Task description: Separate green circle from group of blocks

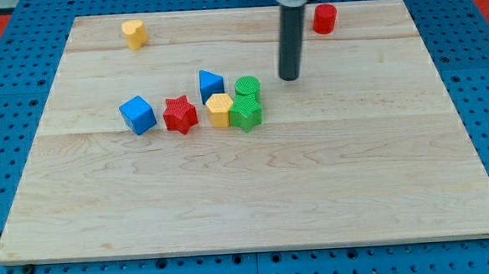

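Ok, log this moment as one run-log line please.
tip: right of cluster, apart | green circle block: touching green star block, yellow hexagon block | separation: not done

My tip [289, 77] is the lower end of a straight, dark, cylindrical rod that comes down from the view's top edge, a little right of centre. The rod stands close to upright, with only a slight lean as seen from this camera. Its upper end joins a black and white mount that is cut off by the top of the view, so nothing of the arm above that shows. The rod's surface is smooth and matt, of even thickness along its length, and it ends in a flat, blunt bottom. That end sits down at the surface of the pale wooden bench [256, 195].
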